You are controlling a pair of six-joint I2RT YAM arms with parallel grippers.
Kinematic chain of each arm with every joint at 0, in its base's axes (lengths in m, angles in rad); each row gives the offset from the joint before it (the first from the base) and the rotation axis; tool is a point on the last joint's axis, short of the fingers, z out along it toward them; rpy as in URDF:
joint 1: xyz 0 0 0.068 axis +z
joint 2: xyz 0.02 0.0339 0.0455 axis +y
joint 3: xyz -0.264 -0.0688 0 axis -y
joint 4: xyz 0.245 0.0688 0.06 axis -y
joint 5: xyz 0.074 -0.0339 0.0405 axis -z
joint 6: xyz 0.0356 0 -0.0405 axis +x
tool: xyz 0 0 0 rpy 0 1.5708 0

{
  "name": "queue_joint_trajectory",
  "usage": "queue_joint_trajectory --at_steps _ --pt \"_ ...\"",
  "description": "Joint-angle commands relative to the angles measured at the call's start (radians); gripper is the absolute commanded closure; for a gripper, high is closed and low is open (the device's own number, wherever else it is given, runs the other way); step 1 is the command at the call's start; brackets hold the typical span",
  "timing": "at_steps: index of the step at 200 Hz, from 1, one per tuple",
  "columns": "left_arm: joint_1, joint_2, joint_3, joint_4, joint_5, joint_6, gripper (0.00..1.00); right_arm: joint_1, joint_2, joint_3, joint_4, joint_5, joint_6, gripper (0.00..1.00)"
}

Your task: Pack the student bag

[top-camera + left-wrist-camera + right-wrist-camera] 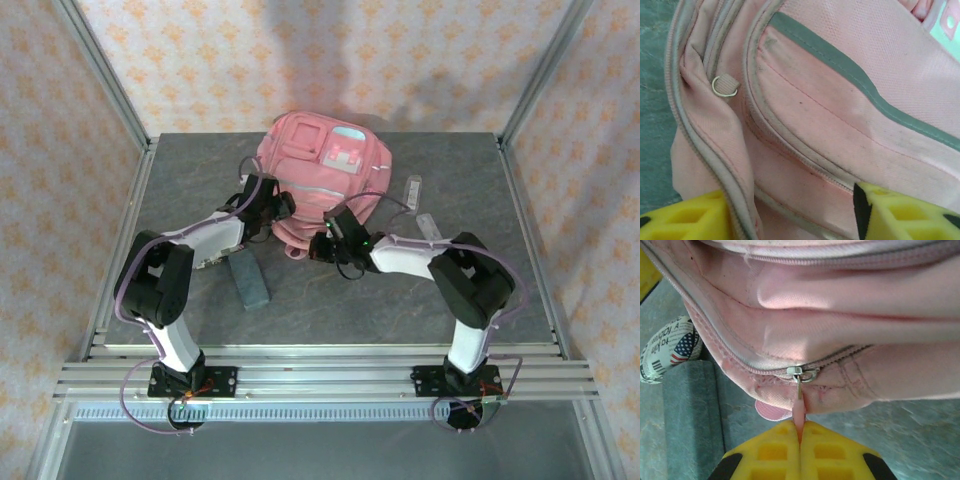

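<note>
Top view: the pink student bag (pixel 320 170) lies flat at the far mid of the grey worktop (pixel 480 290). The left hand (pixel 276 206) is at the bag's near-left side. The right hand (pixel 322 246) is at its near edge. Both are right up against it. A grey block (pixel 248 282) lies by the left arm.

Left wrist view: the yellow fingers (pixel 685 217) stand wide apart, so this hand is open & grips nothing. The bag is just in front, w/ its zip edge running down btw the fingers. A grey stripe (pixel 865 85) goes across the pocket.

Right wrist view: the right hand is pinched tight on the pink zip tab (pixel 799 412). The tab hangs from the metal slider (pixel 801 372) at the bag's btm edge, w/ the bag just above the fingers. A thing w/ newspaper print (pixel 670 347) lies at the left.
</note>
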Motion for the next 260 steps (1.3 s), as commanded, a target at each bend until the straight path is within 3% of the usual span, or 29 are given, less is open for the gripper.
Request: queue_joint_trajectory --at_steps 1,52,107,125,157,186,241,260 --pt "-0.004 -0.096 -0.052 0.058 -0.005 0.005 0.37 0.003 0.029 0.055 0.030 -0.029 0.019 1.00" --pt "-0.079 -0.240 -0.313 0.158 0.033 -0.152 0.29 0.003 0.033 0.051 0.029 -0.027 0.008 1.00" --pt "-0.166 -0.098 -0.244 0.176 -0.005 -0.216 0.29 0.004 0.021 0.043 0.048 -0.036 0.006 1.00" --pt "-0.168 -0.042 -0.215 0.161 -0.035 -0.240 0.43 0.005 0.018 0.042 0.043 -0.034 0.000 1.00" --pt "-0.166 0.000 -0.177 0.133 -0.046 -0.239 1.00 0.000 0.000 0.034 0.000 0.004 -0.037 1.00" --pt "-0.159 -0.023 -0.183 0.117 -0.052 -0.215 1.00 -0.044 -0.028 -0.009 -0.036 0.031 -0.061 1.00" --pt "-0.128 -0.086 -0.225 0.114 -0.031 -0.177 1.00 -0.259 -0.117 -0.182 -0.045 0.073 -0.091 1.00" --pt "-0.126 -0.087 -0.210 0.109 -0.025 -0.156 1.00 -0.284 -0.140 -0.196 -0.059 0.102 -0.107 1.00"
